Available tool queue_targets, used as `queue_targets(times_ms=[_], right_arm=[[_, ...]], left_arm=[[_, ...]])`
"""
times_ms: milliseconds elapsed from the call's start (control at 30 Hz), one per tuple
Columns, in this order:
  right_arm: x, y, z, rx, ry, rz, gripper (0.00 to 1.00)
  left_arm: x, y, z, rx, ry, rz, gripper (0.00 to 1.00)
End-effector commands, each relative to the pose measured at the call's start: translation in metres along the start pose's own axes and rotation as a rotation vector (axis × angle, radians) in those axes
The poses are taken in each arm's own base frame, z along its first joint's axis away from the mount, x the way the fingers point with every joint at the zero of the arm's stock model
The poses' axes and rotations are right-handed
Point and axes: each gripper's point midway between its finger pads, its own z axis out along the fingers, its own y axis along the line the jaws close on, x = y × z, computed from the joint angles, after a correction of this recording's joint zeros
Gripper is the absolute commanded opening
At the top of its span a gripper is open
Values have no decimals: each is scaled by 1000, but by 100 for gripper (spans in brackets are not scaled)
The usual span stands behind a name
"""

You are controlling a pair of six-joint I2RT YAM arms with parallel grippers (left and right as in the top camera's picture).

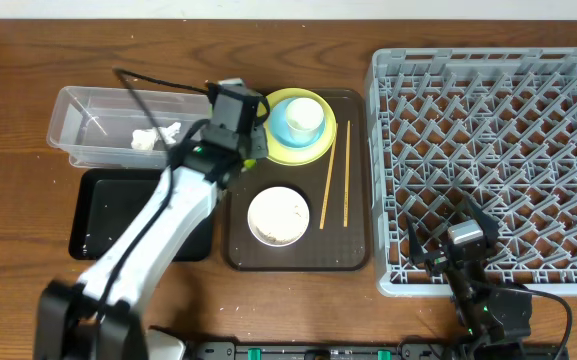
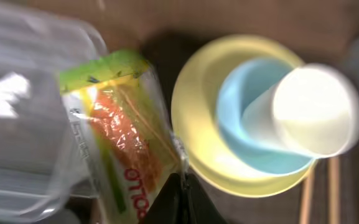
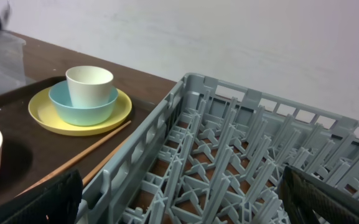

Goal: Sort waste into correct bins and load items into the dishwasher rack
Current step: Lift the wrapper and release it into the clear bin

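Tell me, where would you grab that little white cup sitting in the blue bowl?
Probably by its upper wall, coming straight down from above. The cup stands upright, mouth up, nested in the bowl on the plate, so only its top half is exposed. Pinching the wall across the rim, one side inside and one outside, should stay clear of the bowl.

I can read only one marking: red letters, seemingly "OTTO", running sideways along the small green-and-orange plastic snack wrapper [image 2: 114, 137]. Its finer print is too blurred to read.
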Motion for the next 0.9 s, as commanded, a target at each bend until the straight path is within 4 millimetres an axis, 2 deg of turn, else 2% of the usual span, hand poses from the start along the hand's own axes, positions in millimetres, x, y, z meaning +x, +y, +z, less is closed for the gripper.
queue_targets(times_ms=[0,100,200,367,533,700,867], right_arm=[[1,2,0,-9,3,-9,99],[1,2,0,-9,3,-9,99],[1,2,0,-9,3,-9,99],[1,2,0,-9,3,-9,99],[1,2,0,-9,3,-9,99],[1,2,0,-9,3,-9,99],[1,2,0,-8,3,-9,99]], left_arm=[[-26,24,-20,-117,-124,-16,6],[-41,50,-25,-251,-199,-40,6],[-46,70,-19,-325,-216,-60,6],[-49,103,6,-394,-201,-122,6],[-44,134,42,-438,-169,-172,6],[-33,137,72,-352,-99,-205,8],[-31,132,76,-307,-80,-213,13]])
